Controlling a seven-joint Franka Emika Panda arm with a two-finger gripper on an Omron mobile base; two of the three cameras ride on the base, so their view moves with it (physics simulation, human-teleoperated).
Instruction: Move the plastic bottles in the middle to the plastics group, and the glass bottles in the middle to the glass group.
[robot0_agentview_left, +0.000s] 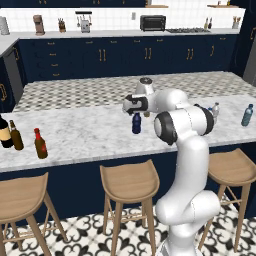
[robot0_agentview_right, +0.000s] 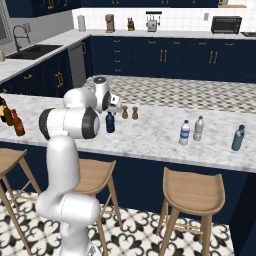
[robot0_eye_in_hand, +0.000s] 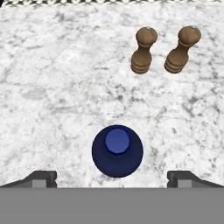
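Arm (robot0_agentview_left: 192, 165): glossy white rounded segments, dark grey-black rings at joints. Grey cap on one joint end. Gripper (robot0_eye_in_hand: 112, 178): two small dark finger tips, lighter grey square faces.

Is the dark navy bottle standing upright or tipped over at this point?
Upright. The navy bottle stands on its base on the marble counter, and the hand view looks straight down on its round cap, centred between the open gripper fingertips.

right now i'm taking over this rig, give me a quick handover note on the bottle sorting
Gripper: open, empty, above the navy bottle, which stands upright mid-counter.
Water bottle: beside the greyish clear bottle, with the teal bottle further right.
Red-capped bottle: beside the amber bottle and wine bottle at the left end.
Left: grasp the navy bottle, carry it to the plastics.
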